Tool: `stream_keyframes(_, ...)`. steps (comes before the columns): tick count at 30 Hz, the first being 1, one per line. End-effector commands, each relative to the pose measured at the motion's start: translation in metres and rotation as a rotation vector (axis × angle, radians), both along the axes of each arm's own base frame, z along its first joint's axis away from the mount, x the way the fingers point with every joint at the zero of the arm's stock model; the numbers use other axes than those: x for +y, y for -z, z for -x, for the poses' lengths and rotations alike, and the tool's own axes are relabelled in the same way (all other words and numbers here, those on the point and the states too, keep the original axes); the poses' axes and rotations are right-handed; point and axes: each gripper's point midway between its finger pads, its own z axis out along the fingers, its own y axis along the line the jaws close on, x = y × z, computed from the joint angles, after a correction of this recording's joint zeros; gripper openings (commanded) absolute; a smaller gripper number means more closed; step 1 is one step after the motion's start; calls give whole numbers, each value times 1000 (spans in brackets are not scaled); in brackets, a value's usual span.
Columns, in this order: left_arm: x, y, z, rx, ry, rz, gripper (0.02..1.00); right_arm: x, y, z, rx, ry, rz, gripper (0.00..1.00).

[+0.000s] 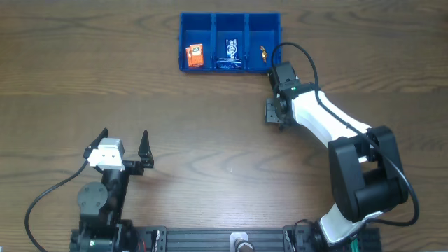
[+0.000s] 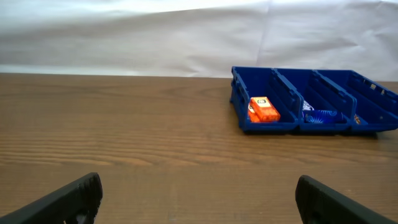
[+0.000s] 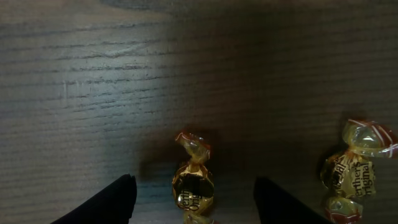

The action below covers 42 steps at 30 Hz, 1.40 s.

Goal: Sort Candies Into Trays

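The blue tray point(image 1: 182, 42) with three compartments stands at the table's far middle. An orange candy point(image 1: 194, 56) lies in its left compartment, a blue-wrapped one point(image 1: 231, 50) in the middle, a gold one point(image 1: 264, 50) in the right. My right gripper point(image 1: 274, 112) points down at the table just in front of the tray's right end. In its wrist view a gold wrapped candy point(image 3: 193, 183) lies on the wood between its open fingers point(image 3: 102, 202); a second gold candy point(image 3: 351, 171) lies off to one side. My left gripper point(image 1: 124, 143) stands open and empty at the near left.
From the left wrist view the tray point(image 2: 239, 93) sits ahead across bare wood, with the orange candy point(image 2: 263, 109) and the blue one point(image 2: 320, 116) inside. A white backdrop stands behind the table. The right arm's cable loops past the tray's right end.
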Motion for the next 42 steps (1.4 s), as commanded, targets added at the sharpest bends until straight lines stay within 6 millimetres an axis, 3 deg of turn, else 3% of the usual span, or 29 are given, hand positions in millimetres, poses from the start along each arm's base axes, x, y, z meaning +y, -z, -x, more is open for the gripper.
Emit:
stream_keyframes(1, -1, 16, 1, 49, 12, -16, 998, -2, 9, 3, 22, 7, 9, 630)
stream_keyframes(6, -1, 16, 1, 49, 12, -16, 998, -4, 17, 5, 41, 1, 27, 610)
stream_keyframes(10, -1, 16, 1, 49, 12, -16, 996, -3, 17, 4, 37, 1, 25, 494)
stream_keyframes(12, -1, 16, 1, 49, 12, -16, 998, -3, 17, 4, 37, 1, 25, 347)
stream_keyframes(16, -1, 16, 1, 49, 12, -16, 998, -3, 17, 3, 36, 2, 25, 235)
stream_keyframes(24, -1, 16, 1, 48, 12, -16, 998, 1, 7, 0, 4, 3, 6, 123)
stream_keyframes(27, -1, 16, 1, 49, 12, -16, 998, 12, -32, -10, -103, -13, -30, 123)
stream_keyframes(31, -1, 16, 1, 49, 12, -16, 998, 25, -111, -32, -301, -30, -89, 123)
stream_keyframes(34, -1, 16, 1, 49, 12, -16, 996, 30, -173, -56, -440, -22, -103, 130)
stream_keyframes(36, -1, 16, 1, 49, 12, -16, 998, 33, -205, -75, -509, -24, -110, 141)
stream_keyframes(39, -1, 16, 1, 49, 12, -16, 998, 43, -232, -106, -573, -56, -108, 141)
stream_keyframes(42, -1, 16, 1, 49, 12, -16, 998, 49, -235, -141, -591, -49, -86, 139)
